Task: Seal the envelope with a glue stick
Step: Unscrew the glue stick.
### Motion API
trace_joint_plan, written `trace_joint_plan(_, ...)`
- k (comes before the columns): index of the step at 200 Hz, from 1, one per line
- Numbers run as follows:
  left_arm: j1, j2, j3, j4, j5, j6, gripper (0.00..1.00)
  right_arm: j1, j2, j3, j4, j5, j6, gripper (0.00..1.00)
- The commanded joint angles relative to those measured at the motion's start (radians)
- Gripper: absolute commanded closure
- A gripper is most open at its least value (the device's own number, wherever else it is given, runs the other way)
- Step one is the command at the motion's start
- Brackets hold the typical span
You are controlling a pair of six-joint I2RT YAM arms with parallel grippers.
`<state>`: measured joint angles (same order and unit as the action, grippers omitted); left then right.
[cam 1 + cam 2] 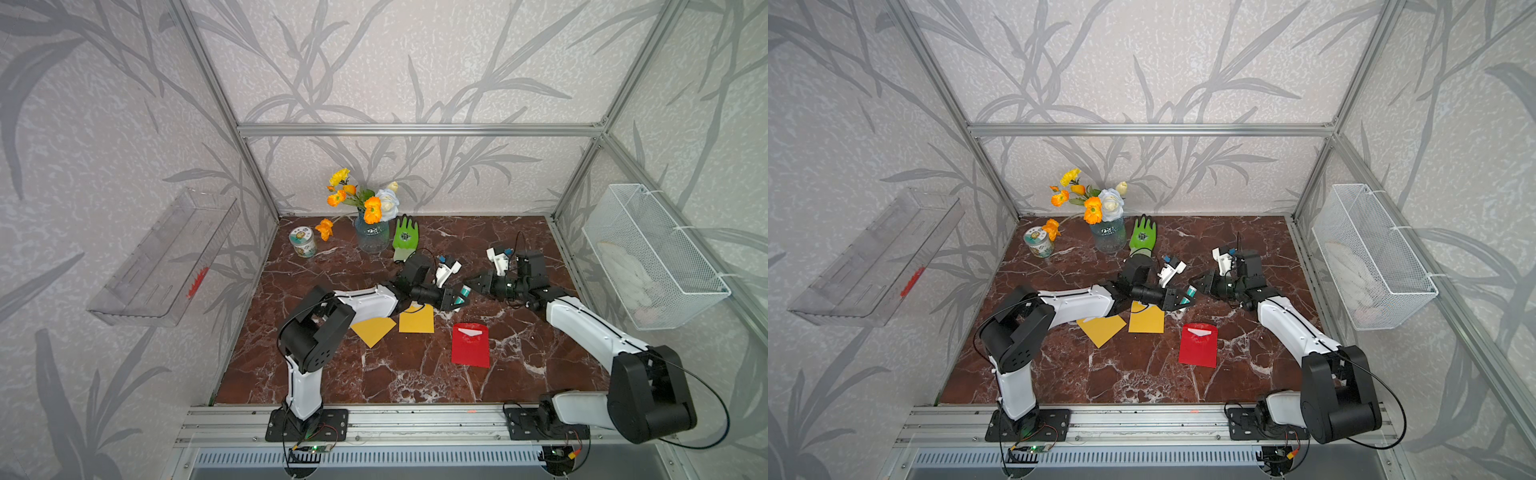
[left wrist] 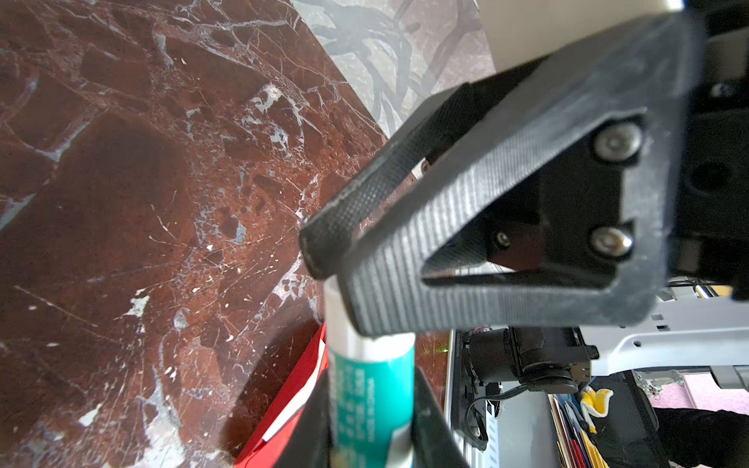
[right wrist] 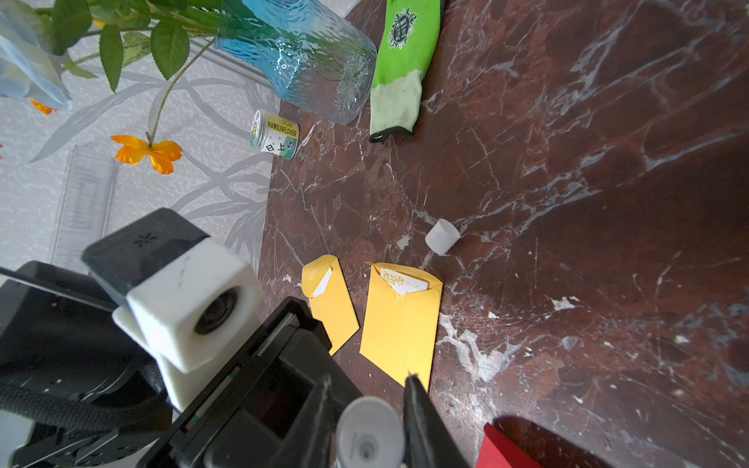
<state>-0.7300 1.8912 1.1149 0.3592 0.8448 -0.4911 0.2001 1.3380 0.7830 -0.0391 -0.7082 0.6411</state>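
- At the table's (image 1: pixel 415 382) back, vase (image 1: pixel 372 239) is set; jar (image 1: pixel 302 243) to its left, glove (image 1: pixel 405 237) to its right.
- Mid-table, left envelope (image 1: pixel 372 330) and middle envelope (image 1: pixel 417 320) are laid side by side; right envelope (image 1: pixel 470 347) nearer the front.
- Behind it, glue stick (image 1: pixel 462 293) is held aloft.

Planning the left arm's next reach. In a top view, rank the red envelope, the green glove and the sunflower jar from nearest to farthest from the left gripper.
Measured from the left gripper, which holds the glue stick:
1. red envelope: just in front, toward the robot's base.
2. green glove: behind it, beside the vase.
3. sunflower jar: back corner on the robot's left.
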Motion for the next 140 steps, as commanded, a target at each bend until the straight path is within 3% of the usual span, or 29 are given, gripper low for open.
trace_joint_plan(1, -0.003, -0.026, -0.013, 0.037, 0.032, -0.006, 1.0, 0.0, -0.02, -0.005, 0.025, -0.036, -0.009, 0.74)
trace_joint_plan(28, -0.003, -0.029, -0.019, 0.037, 0.023, -0.003, 1.0, 0.001, -0.015, -0.015, 0.042, -0.042, 0.023, 0.75)
trace_joint_plan(66, -0.005, -0.027, -0.017, 0.047, 0.023, -0.006, 1.0, 0.001, -0.01, -0.041, 0.076, -0.044, 0.044, 0.68)
trace_joint_plan(140, -0.008, -0.027, -0.02, 0.041, 0.008, 0.003, 1.0, 0.001, -0.007, -0.04, 0.071, -0.031, 0.051, 0.75)
